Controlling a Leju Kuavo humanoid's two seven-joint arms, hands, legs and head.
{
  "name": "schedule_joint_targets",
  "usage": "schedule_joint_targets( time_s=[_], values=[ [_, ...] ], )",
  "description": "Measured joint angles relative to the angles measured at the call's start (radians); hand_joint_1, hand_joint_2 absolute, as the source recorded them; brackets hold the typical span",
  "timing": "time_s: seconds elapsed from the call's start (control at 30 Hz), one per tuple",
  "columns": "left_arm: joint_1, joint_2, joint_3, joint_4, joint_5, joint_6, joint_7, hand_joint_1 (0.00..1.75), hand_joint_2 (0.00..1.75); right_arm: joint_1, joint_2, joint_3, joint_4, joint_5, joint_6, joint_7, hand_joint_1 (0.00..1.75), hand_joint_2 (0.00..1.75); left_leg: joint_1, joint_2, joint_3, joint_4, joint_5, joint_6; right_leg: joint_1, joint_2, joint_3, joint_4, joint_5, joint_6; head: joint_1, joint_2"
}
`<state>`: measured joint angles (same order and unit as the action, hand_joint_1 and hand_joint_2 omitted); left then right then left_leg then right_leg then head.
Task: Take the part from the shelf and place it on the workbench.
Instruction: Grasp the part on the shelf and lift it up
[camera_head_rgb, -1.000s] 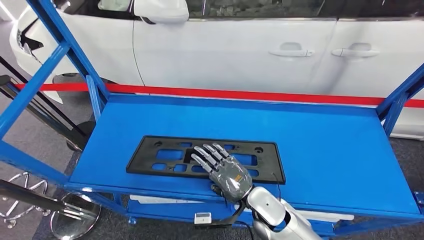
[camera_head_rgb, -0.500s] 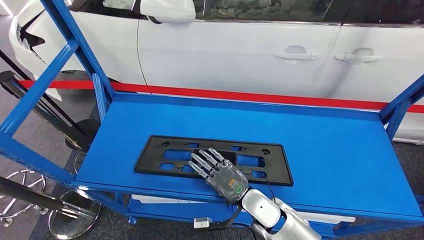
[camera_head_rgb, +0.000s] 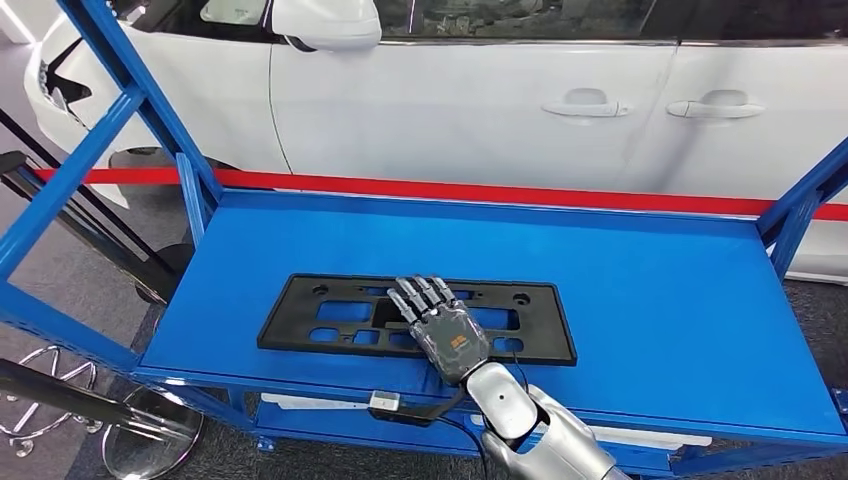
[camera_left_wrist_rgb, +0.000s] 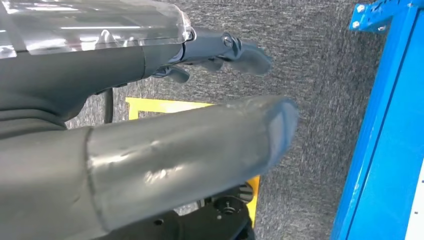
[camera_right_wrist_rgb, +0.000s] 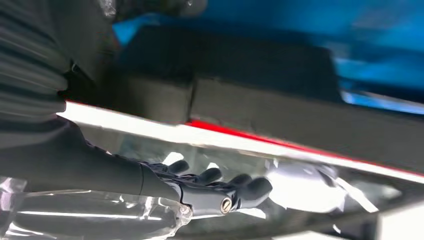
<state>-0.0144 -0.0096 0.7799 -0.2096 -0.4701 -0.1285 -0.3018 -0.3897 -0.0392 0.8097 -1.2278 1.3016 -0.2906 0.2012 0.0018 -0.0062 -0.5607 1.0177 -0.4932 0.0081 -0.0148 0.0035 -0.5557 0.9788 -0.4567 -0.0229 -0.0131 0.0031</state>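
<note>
— Since the black part (camera_head_rgb: 415, 318) lies flat in the middle of the blue shelf (camera_head_rgb: 650, 300), is the robot meant to pick it up from above?

— That is how I read it. The right hand (camera_head_rgb: 440, 325) is stretched over the part's near long edge, fingers (camera_head_rgb: 415, 295) straight and side by side, palm down. It lies on or just above the plastic; from here I cannot tell whether it presses.

— So it grips nothing?

— Nothing I can see. The fingers are extended, not curled round any edge, so I call the hand released. A flat frame like that gives little to hold from the top, so I judge the hand is there to drag the part toward the shelf's front lip, or to find an opening to hook into.

— And the other hand?

— The left hand (camera_left_wrist_rgb: 220, 50) hangs beside the shelf frame over grey carpet (camera_left_wrist_rgb: 320, 65). Its thick thumb sticks out and the dark fingers look loosely bent, with nothing in them. Whether they count as closed I cannot tell.

— What is behind the shelf?

— A white car (camera_head_rgb: 470, 90), side on, with a red tape (camera_head_rgb: 500, 188) running between it and the shelf's back edge.

— How far along, then?

— Barely begun, I would say. The part is not lifted, and I see no workbench near the shelf.
</note>
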Motion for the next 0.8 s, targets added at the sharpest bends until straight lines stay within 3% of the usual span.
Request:
schedule_joint_targets(
  time_s=[0.1,0.13,0.17,0.2,0.27,0.33,0.43,0.5,0.6,0.63,0.67,0.7,0.73,0.8],
  values=[
    [0.002,0.001,0.005,0.000,-0.004,-0.002,-0.001,0.00,0.00,-0.002,0.007,-0.030,0.030,-0.007,0.003,0.010,1.20,1.75,0.007,0.001,-0.091,0.201,-0.093,-0.015,0.000,-0.005,0.000,0.001,0.000,-0.005,0.000,0.000],
    [0.003,0.001,0.008,0.000,-0.004,-0.002,-0.001,0.00,0.00,-0.001,0.008,-0.039,0.038,-0.008,0.003,0.010,1.44,1.75,0.009,0.001,-0.111,0.242,-0.102,-0.017,0.000,-0.005,-0.001,0.002,0.000,-0.005,0.000,0.000],
    [0.005,0.001,0.010,0.000,-0.005,-0.003,-0.001,0.00,0.00,-0.001,0.009,-0.046,0.045,-0.008,0.003,0.011,1.55,1.75,0.010,0.001,-0.111,0.242,-0.089,-0.017,0.000,-0.005,0.000,0.003,-0.001,-0.005,0.000,0.000],
    [0.006,0.001,0.012,0.000,-0.006,-0.003,-0.002,0.00,0.00,-0.001,0.010,-0.052,0.049,-0.008,0.004,0.011,1.61,1.75,0.011,0.001,-0.092,0.202,-0.060,-0.016,0.000,-0.005,0.000,0.004,-0.001,-0.005,0.000,0.000],
    [0.006,0.001,0.015,0.000,-0.010,-0.005,-0.003,0.00,0.00,-0.001,0.014,-0.065,0.054,-0.008,0.006,0.011,1.67,1.75,0.011,0.001,-0.020,0.051,0.008,-0.010,0.001,-0.003,0.002,0.005,-0.002,-0.003,0.000,0.000],
    [0.004,0.001,0.018,0.000,-0.013,-0.008,-0.007,0.00,0.00,0.001,0.015,-0.081,0.059,-0.009,0.006,0.013,1.68,1.75,0.006,0.000,0.025,-0.044,0.036,-0.001,0.004,-0.001,0.000,0.006,-0.001,0.005,0.000,0.000],
    [0.007,0.001,0.022,0.000,-0.017,-0.013,-0.014,0.00,0.00,0.009,0.015,-0.103,0.067,-0.009,0.006,0.013,1.68,1.75,0.003,0.001,0.027,-0.058,0.042,0.013,0.003,0.001,-0.002,0.004,0.002,0.022,0.000,0.000],
    [0.007,0.001,0.024,0.000,-0.018,-0.016,-0.016,0.00,0.00,0.013,0.014,-0.115,0.069,-0.010,0.005,0.013,1.67,1.75,0.006,0.004,0.027,-0.067,0.050,0.028,0.003,0.001,-0.020,0.046,-0.031,0.030,0.000,0.000],
    [0.008,0.001,0.025,0.000,-0.018,-0.018,-0.017,0.00,0.00,0.019,0.013,-0.124,0.073,-0.010,0.003,0.013,1.65,1.75,0.003,0.006,0.025,-0.069,0.054,0.039,0.003,0.000,-0.105,0.238,-0.133,0.034,0.000,0.000],
    [0.008,0.001,0.026,0.000,-0.019,-0.019,-0.019,0.00,0.00,0.021,0.012,-0.126,0.074,-0.010,0.002,0.013,1.66,1.75,0.002,0.006,0.025,-0.069,0.053,0.040,0.003,0.000,-0.127,0.287,-0.147,0.034,0.001,0.000],
    [0.008,0.001,0.026,0.000,-0.019,-0.022,-0.024,0.00,0.00,0.023,0.012,-0.128,0.074,-0.010,-0.001,0.013,1.65,1.75,0.001,0.006,0.025,-0.068,0.053,0.040,0.003,0.000,-0.132,0.300,-0.140,0.034,0.001,0.000],
    [0.009,0.001,0.026,0.000,-0.020,-0.025,-0.032,0.00,0.00,0.025,0.012,-0.132,0.074,-0.010,-0.004,0.012,1.66,1.75,0.000,0.005,0.027,-0.067,0.051,0.040,0.003,0.000,-0.117,0.270,-0.114,0.032,0.001,0.000],
    [0.009,0.001,0.027,0.000,-0.021,-0.030,-0.042,0.00,0.00,0.027,0.011,-0.135,0.074,-0.010,-0.008,0.012,1.67,1.75,-0.001,0.004,0.031,-0.067,0.050,0.039,0.003,0.000,-0.085,0.206,-0.076,0.029,0.001,0.000],
    [0.009,0.001,0.027,0.000,-0.022,-0.037,-0.062,0.00,0.87,0.030,0.010,-0.144,0.072,-0.012,-0.015,0.010,1.69,1.75,-0.003,0.001,0.034,-0.063,0.044,0.034,0.005,-0.001,-0.017,0.065,-0.019,0.019,0.000,0.000]
  ],
)
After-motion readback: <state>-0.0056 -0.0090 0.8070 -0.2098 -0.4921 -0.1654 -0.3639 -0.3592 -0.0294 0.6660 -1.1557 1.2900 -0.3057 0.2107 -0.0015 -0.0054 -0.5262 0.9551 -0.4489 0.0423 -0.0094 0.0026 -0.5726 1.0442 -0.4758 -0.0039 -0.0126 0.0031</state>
